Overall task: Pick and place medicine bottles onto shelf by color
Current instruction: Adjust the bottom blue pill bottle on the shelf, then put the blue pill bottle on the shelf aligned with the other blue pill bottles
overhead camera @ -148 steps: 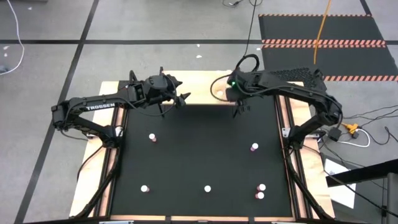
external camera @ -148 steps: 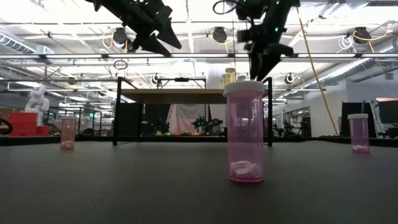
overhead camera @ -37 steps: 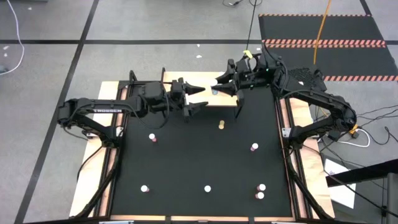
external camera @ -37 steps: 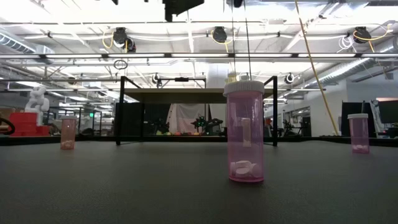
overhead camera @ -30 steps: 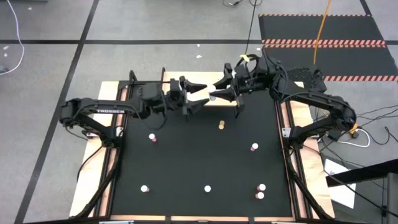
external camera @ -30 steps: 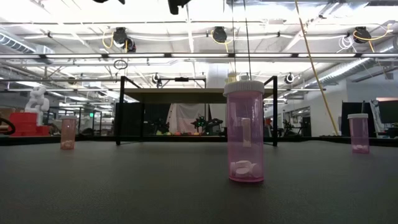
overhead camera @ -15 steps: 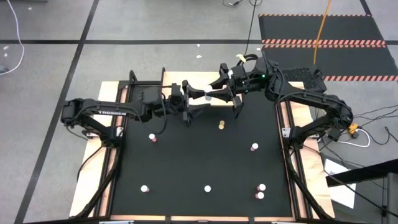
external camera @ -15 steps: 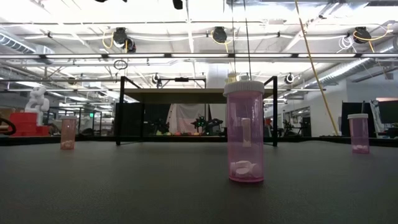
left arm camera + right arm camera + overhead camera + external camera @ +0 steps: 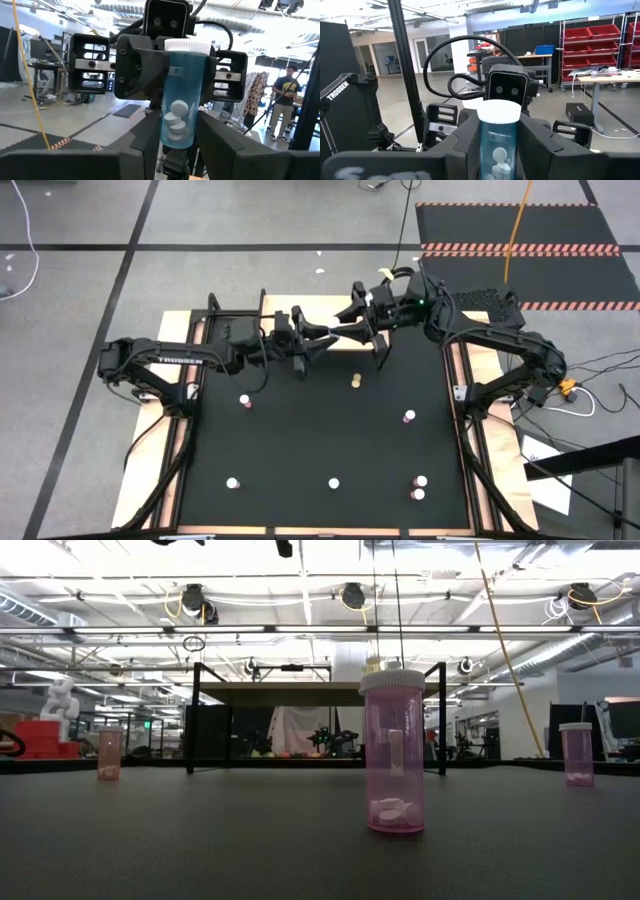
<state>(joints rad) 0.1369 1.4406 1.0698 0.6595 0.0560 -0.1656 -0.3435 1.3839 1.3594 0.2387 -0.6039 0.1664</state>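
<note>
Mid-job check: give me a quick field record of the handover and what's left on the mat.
held item: blue bottle, white cap, pills inside
right gripper: jaws closed on the blue bottle, raised over the far edge of the black mat
left gripper: tip to tip with the right one, jaws against the same bottle's sides
shelf: at the far side of the mat, on black legs
loose on mat: yellow bottle nearest the grippers; pink bottle upright; others scattered toward the near edge
</note>
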